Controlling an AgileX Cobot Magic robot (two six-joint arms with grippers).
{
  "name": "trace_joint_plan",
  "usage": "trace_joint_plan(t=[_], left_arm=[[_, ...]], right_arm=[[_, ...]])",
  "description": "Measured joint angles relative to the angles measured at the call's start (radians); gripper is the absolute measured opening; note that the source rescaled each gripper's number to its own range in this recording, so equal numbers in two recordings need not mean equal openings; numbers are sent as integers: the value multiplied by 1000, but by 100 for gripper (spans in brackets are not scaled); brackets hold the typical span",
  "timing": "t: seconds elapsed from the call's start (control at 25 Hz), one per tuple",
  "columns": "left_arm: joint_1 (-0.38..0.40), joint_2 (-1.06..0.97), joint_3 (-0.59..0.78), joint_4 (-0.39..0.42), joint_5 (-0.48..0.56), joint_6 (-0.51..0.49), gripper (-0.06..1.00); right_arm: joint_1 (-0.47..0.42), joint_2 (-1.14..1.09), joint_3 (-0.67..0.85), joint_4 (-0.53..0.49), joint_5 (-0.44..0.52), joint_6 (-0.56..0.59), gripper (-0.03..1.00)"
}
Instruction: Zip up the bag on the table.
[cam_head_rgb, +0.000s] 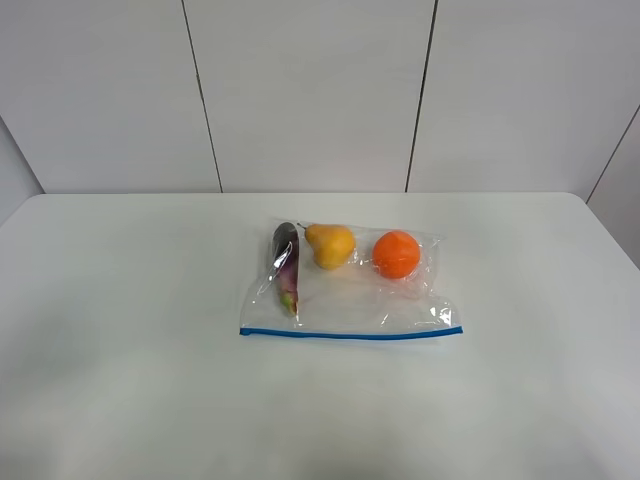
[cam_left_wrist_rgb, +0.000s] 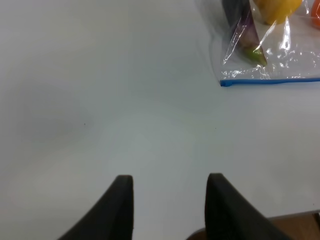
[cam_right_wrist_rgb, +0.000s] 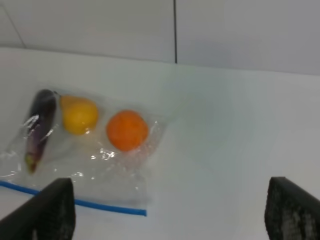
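Zip bag (cam_head_rgb: 350, 290) lies flat on the white worktop (cam_head_rgb: 120, 300), no writing legible. Left hand (cam_left_wrist_rgb: 170, 192) parted, empty; right hand (cam_right_wrist_rgb: 170, 210) spread wide, gripping nothing.

Soft, even light fills all three views, leaving only faint shadows on the table (cam_head_rgb: 120, 300). Small white glints sit on the bag (cam_head_rgb: 410, 305). The exterior view is sharp; both wrist views are soft, with dark, blurred fingers (cam_left_wrist_rgb: 120, 210) at their edges.
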Motion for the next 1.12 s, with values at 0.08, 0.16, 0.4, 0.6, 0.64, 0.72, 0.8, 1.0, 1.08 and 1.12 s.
trace_joint_plan(t=[0.08,0.16,0.4,0.6,0.64,0.72,0.8,1.0,1.08,1.12], left_arm=[[0,0,0,0,0,0,66],[0,0,0,0,0,0,66],[0,0,0,0,0,0,66],[0,0,0,0,0,0,66],[0,0,0,0,0,0,66],[0,0,0,0,0,0,66],[0,0,0,0,0,0,66],[0,0,0,0,0,0,66],[0,0,0,0,0,0,66],[0,0,0,0,0,0,66]], right_arm=[[0,-38,2,2,29,1,100],[0,-79,21,2,54,2,100],[0,-203,154,3,91,26,100],[0,-307,259,3,95,34,100],[0,-327,277,3,95,38,100],[0,-363,303,3,95,49,100],[0,-400,325,3,94,53,100],[0,-501,367,2,80,52,100],[0,-539,387,0,71,52,100],[0,-560,396,-2,64,52,100]])
